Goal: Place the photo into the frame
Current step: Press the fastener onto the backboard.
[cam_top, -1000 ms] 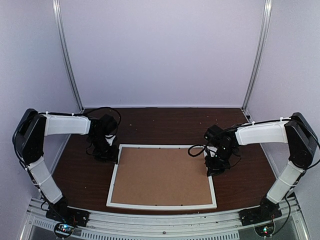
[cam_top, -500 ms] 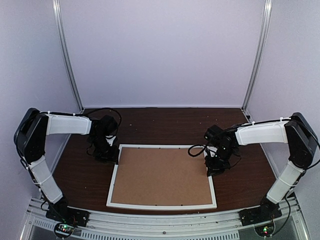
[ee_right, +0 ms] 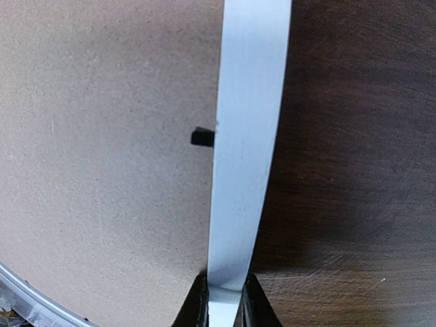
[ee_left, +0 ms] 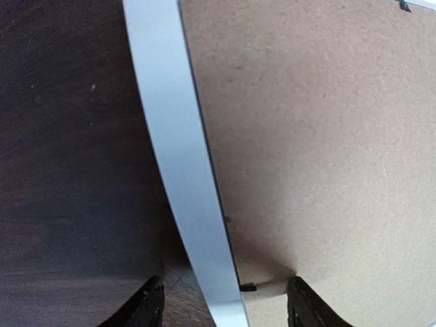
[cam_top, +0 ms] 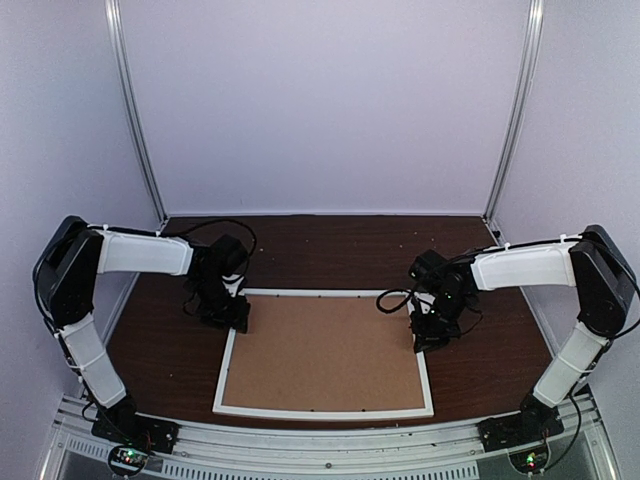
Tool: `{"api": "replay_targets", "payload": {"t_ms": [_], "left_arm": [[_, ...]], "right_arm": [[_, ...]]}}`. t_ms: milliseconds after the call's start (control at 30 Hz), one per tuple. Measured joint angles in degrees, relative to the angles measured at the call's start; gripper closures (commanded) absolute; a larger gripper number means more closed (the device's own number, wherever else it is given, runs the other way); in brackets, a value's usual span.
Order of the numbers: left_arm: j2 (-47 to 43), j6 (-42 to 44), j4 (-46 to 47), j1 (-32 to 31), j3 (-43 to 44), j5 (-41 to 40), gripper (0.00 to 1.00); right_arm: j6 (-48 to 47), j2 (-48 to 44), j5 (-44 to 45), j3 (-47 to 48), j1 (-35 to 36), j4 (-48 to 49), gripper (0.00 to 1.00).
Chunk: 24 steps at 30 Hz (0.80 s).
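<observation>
A white frame [cam_top: 325, 411] lies flat near the front of a dark wooden table [cam_top: 330, 250] between pale lilac walls [cam_top: 320, 100], brown backing board [cam_top: 325, 350] facing up. The right gripper [ee_right: 223, 300] pinches the frame's right rail; the left gripper [ee_left: 228, 306] stands with jaws wide astride the left rail

Frame [cam_top: 324, 411]: plain white, no pattern. Backing board [cam_top: 325, 350]: light brown with fine fibre speckling. Clip [ee_right: 201, 137] at the board's edge: black. Table [cam_top: 330, 250]: dark brown with streaky wood grain. Left arm [cam_top: 140, 252] and right arm [cam_top: 520, 268]: white shells, black joints. Walls [cam_top: 320, 100]: plain pale lilac-grey.
</observation>
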Motion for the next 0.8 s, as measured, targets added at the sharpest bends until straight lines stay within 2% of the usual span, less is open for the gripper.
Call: {"api": "replay_targets", "payload": {"t_ms": [300, 633, 800], "left_arm": [[-1.6, -0.4, -0.1, -1.0, -1.3, -0.8, 0.37], [-14.3, -0.9, -5.2, -1.3, -9.0, -1.1, 0.36], [-17.2, -2.4, -6.1, -1.3, -13.4, 0.0, 0.36]], "right_arm": [[0.0, 0.0, -0.2, -0.1, -0.1, 0.1, 0.97], [0.0, 0.0, -0.4, -0.1, -0.2, 0.1, 0.97], [0.0, 0.0, -0.4, -0.1, -0.2, 0.1, 0.97]]}}
